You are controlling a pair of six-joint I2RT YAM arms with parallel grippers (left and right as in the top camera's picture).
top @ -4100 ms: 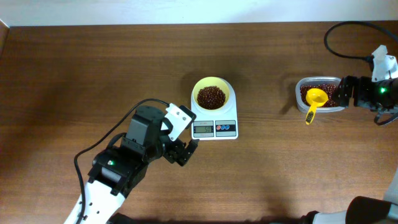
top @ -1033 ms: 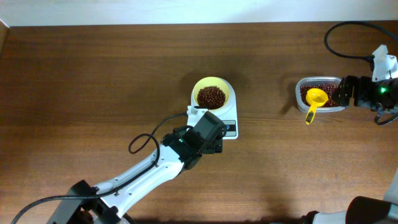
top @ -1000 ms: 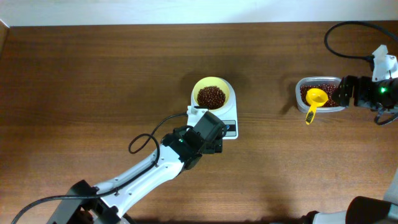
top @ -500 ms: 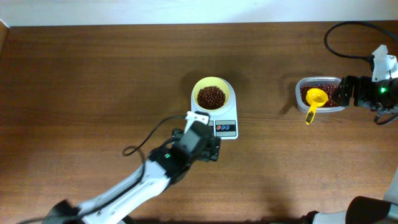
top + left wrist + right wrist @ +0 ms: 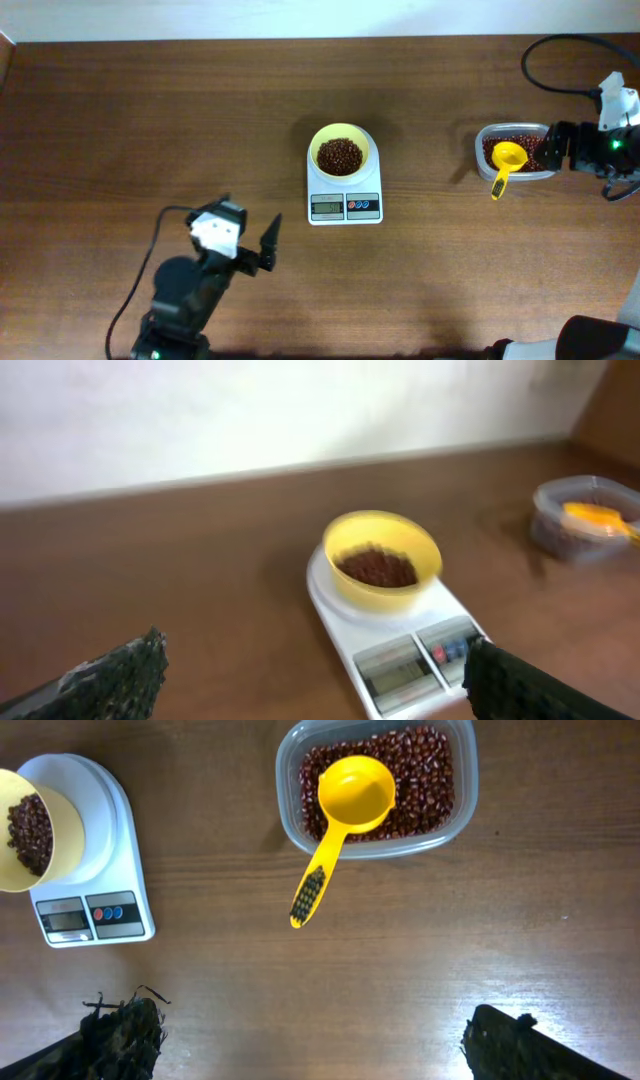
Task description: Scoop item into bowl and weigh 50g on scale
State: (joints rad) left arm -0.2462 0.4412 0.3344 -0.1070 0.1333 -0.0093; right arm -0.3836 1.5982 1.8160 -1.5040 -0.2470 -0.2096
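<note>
The pale yellow bowl (image 5: 341, 152) stands on the white scale (image 5: 345, 207) at the table's middle, holding a heap of red beans (image 5: 339, 155). It also shows in the left wrist view (image 5: 385, 563) and at the left edge of the right wrist view (image 5: 38, 828). More beans fill a clear container (image 5: 516, 150) at the right, with a yellow scoop (image 5: 507, 163) resting in it, handle over the rim. My left gripper (image 5: 262, 250) is open and empty, low left of the scale. My right gripper (image 5: 555, 148) is open and empty, beside the container's right end.
The scale's display and its red and blue buttons (image 5: 448, 649) face the front edge. A black cable (image 5: 560, 60) loops at the back right. The wooden table top (image 5: 150, 120) surrounds everything; a pale wall runs along the far edge.
My left arm has drawn back from the scale's display, moving left over the table. The right arm, bowl, scoop and container have not moved.
</note>
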